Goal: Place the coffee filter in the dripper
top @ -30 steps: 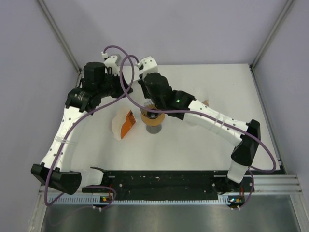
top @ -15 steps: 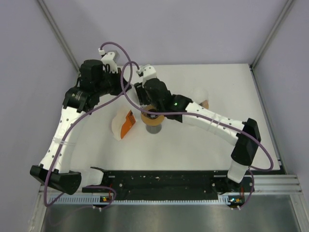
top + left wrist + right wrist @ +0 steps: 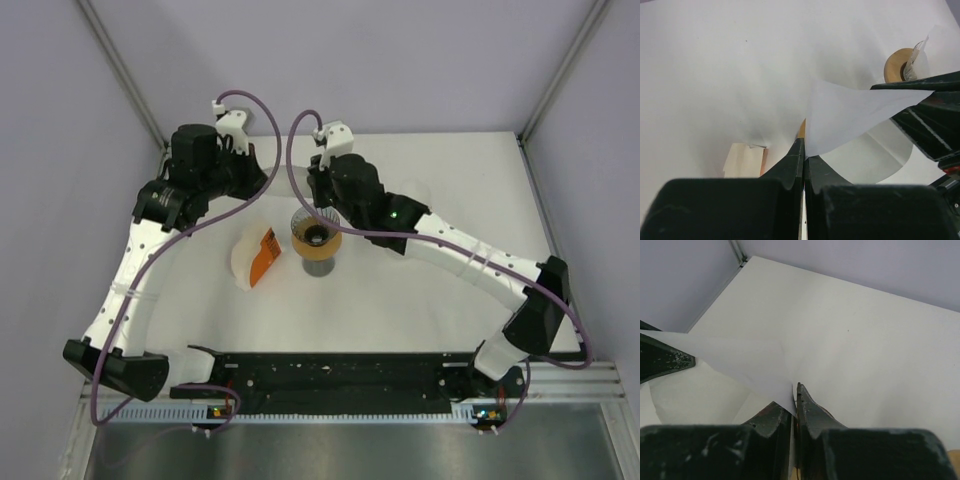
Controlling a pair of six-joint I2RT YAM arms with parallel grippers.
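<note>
A white paper coffee filter (image 3: 850, 115) hangs stretched between both grippers above the table; it also shows in the right wrist view (image 3: 740, 360). My left gripper (image 3: 804, 150) is shut on one edge of it. My right gripper (image 3: 795, 390) is shut on the opposite edge. In the top view the left gripper (image 3: 263, 180) and right gripper (image 3: 308, 186) face each other just behind the dripper (image 3: 316, 236). The dripper is a glass cone with a wooden collar on a stand, and it also shows in the left wrist view (image 3: 901, 65). The filter is hard to make out from above.
A white and orange pack of filters (image 3: 255, 258) lies left of the dripper, also in the left wrist view (image 3: 744, 160). Purple cables loop over both wrists. Grey walls close the table at the back and sides. A black rail (image 3: 330, 375) runs along the near edge.
The right arm has drawn back and to the right, uncovering the dripper from above. The left arm has barely moved. Both grippers stay shut on the filter.
</note>
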